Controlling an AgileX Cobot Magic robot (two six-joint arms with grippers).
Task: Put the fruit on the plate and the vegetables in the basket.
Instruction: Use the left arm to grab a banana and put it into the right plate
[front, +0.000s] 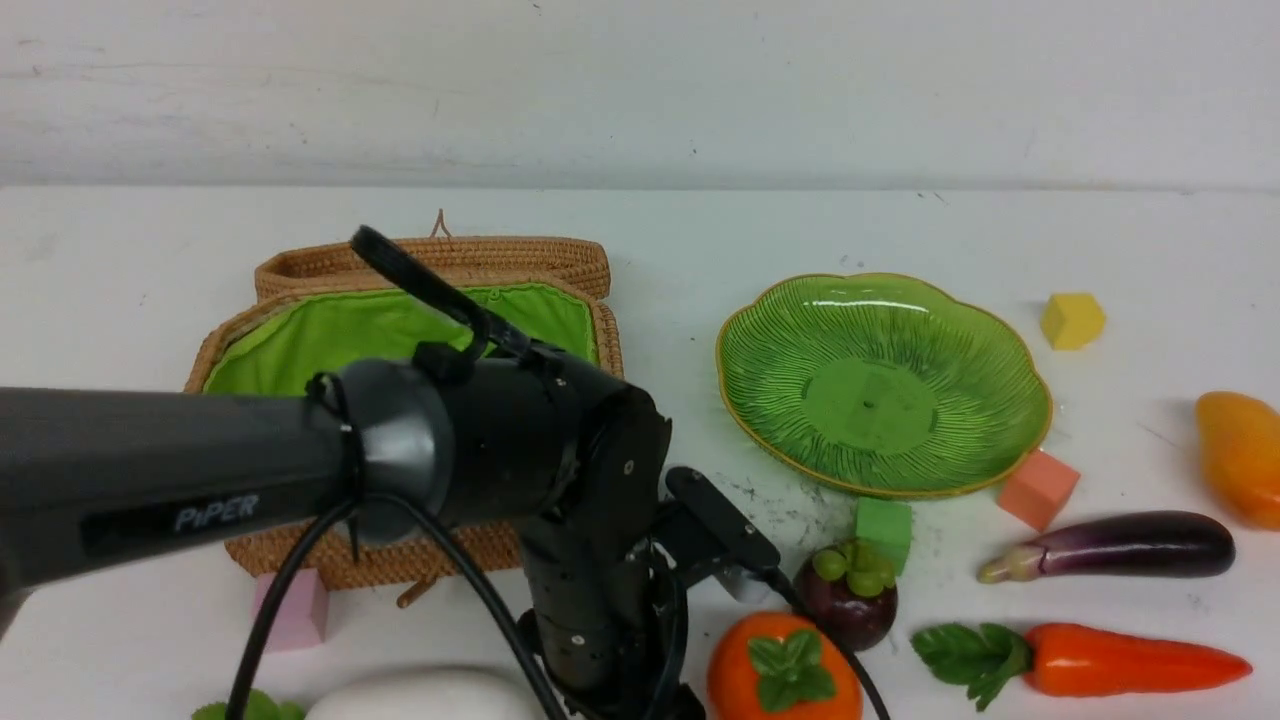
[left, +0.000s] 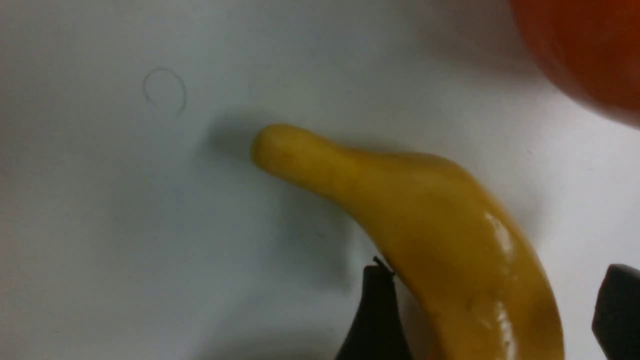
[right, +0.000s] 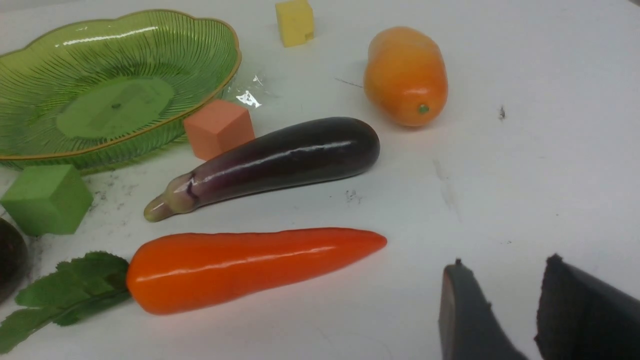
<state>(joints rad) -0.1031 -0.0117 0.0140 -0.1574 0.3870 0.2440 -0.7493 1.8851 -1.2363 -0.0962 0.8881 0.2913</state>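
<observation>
While straddling the banana (left: 400, 200) with left gripper (left: 497, 267) spread wide, clamps nothing: gap beside one finger. Carries nothing in right gripper (right: 505, 262), parted partway above the table (right: 525, 190). From front, finds plate (front: 880, 400) bare; basket (front: 610, 340) at its 9 o'clock, open; mangosteen (front: 848, 600) and persimmon (front: 785, 670) at 6; eggplant (front: 1120, 545) at 4; carrot (front: 1130, 660) at 5; mango (front: 1240, 455) at 3; radish (front: 420, 695) at 8.

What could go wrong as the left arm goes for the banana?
The left gripper straddles the glossy banana off-centre, jaws open, so closing could push it sideways or let it slip. The persimmon sits close by and could be knocked and roll.
</observation>
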